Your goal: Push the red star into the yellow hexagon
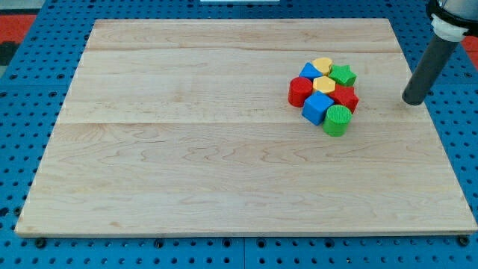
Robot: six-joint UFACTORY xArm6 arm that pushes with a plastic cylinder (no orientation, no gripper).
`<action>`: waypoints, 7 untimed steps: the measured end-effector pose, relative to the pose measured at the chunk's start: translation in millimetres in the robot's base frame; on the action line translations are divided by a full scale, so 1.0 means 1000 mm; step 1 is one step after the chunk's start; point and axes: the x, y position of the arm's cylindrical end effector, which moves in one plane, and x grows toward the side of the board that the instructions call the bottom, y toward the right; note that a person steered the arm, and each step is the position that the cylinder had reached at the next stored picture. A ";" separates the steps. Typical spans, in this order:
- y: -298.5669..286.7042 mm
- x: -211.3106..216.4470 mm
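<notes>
The red star [346, 98] lies in a tight cluster of blocks on the right half of the wooden board [187, 149]. It touches the yellow hexagon [324, 84], which sits just to its upper left. My tip [412, 101] rests on the board to the view's right of the cluster. It is well apart from the red star and touches no block. The dark rod rises toward the view's top right corner.
The same cluster holds a yellow heart [323, 66], a blue block [309, 72], a green star [343, 75], a red cylinder [300, 92], a blue cube [317, 109] and a green cylinder [337, 120]. A blue pegboard surrounds the board.
</notes>
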 end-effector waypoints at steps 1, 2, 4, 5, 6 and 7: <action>-0.004 0.000; -0.017 0.000; -0.036 0.000; -0.038 0.000; -0.038 0.000; -0.046 0.000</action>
